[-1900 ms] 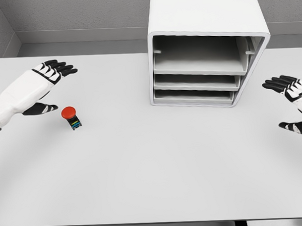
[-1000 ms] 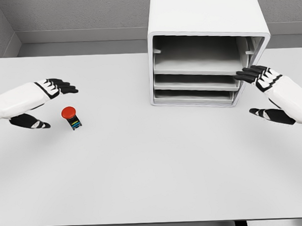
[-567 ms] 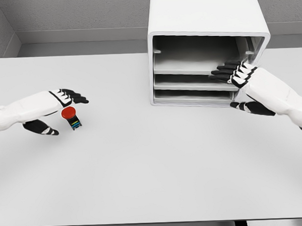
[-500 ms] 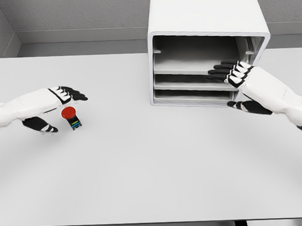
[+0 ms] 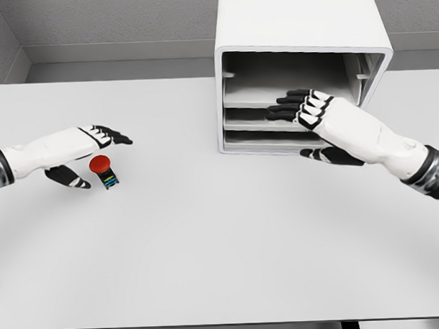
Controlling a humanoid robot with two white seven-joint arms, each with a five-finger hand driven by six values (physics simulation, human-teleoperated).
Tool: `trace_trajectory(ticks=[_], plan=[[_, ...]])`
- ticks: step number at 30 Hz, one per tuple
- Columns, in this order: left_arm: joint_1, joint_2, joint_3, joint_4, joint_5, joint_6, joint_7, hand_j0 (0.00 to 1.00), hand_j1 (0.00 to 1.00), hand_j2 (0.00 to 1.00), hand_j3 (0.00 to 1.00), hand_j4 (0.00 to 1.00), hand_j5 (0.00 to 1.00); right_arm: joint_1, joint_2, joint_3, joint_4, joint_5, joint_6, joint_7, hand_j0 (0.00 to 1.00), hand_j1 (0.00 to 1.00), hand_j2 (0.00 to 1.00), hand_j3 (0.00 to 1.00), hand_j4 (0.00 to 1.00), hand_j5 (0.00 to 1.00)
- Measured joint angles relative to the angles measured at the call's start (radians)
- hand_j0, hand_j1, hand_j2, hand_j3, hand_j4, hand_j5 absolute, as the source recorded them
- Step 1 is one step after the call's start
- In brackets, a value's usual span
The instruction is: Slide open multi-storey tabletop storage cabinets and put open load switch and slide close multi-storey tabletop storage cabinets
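The white storage cabinet [image 5: 300, 24] stands at the back of the table, right of the middle, with three tray drawers in its open front. My right hand [image 5: 305, 125] reaches across that front, fingers spread over the top tray's [image 5: 253, 103] front lip and thumb low by the bottom tray [image 5: 262, 141]; it holds nothing. The load switch [image 5: 103, 169], a red mushroom button on a small black base, sits on the table at the left. My left hand [image 5: 89, 156] brackets it, fingers extended above it and thumb just to its left, not closed on it.
The grey table [image 5: 207, 230] stretches wide in front of both hands. A grey wall [image 5: 113, 20] runs behind the table and cabinet.
My right hand has swept left along the cabinet front, from its right side to the middle of the trays. My left hand has come down and right around the switch. The switch has not moved.
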Motion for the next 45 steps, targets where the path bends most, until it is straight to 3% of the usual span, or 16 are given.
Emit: trace_trajectory(ticks=[4,8,17,19,27,29,36,45], plan=[[-0.002,-0.004,-0.005,0.011,-0.020,0.000,0.000,0.98,0.98,0.98,0.98,0.98,0.98,-0.032,0.023,0.015,0.015,0.000,0.000,0.001,0.92,0.92,0.92,0.92,0.92,0.92],[-0.006,-0.006,-0.005,0.024,-0.027,0.000,0.000,0.79,0.79,0.79,0.79,0.79,0.79,-0.075,0.043,0.046,0.065,0.001,0.000,0.001,0.93,0.93,0.93,0.93,0.93,0.93],[-0.006,-0.015,-0.007,0.032,-0.047,0.000,0.000,0.79,0.79,0.79,0.79,0.79,0.79,-0.132,0.073,0.073,0.174,0.002,0.000,0.001,0.93,0.93,0.93,0.93,0.93,0.93],[-0.006,-0.016,-0.007,0.034,-0.054,0.000,0.000,0.72,0.72,0.72,0.72,0.72,0.72,-0.140,0.081,0.078,0.202,0.003,0.000,0.002,0.93,0.93,0.93,0.93,0.93,0.93],[-0.006,-0.017,-0.008,0.041,-0.080,0.000,0.000,0.72,0.72,0.72,0.72,0.72,0.72,-0.178,0.118,0.104,0.288,0.010,0.000,0.003,0.95,0.95,0.95,0.95,0.95,0.95],[-0.006,-0.017,-0.008,0.041,-0.083,0.000,0.000,0.66,0.66,0.66,0.66,0.66,0.66,-0.181,0.128,0.106,0.304,0.015,0.000,0.003,0.95,0.95,0.95,0.95,0.95,0.95],[-0.006,-0.026,-0.008,0.037,-0.086,0.000,0.000,0.61,0.61,0.61,0.61,0.61,0.61,-0.187,0.152,0.108,0.330,0.032,0.000,0.028,0.95,0.95,0.95,0.95,0.95,0.95],[-0.006,-0.027,-0.001,0.028,-0.083,0.000,0.000,0.46,0.46,0.46,0.46,0.46,0.46,-0.189,0.162,0.121,0.344,0.035,0.000,0.040,0.95,0.95,0.95,0.95,0.95,0.95]])
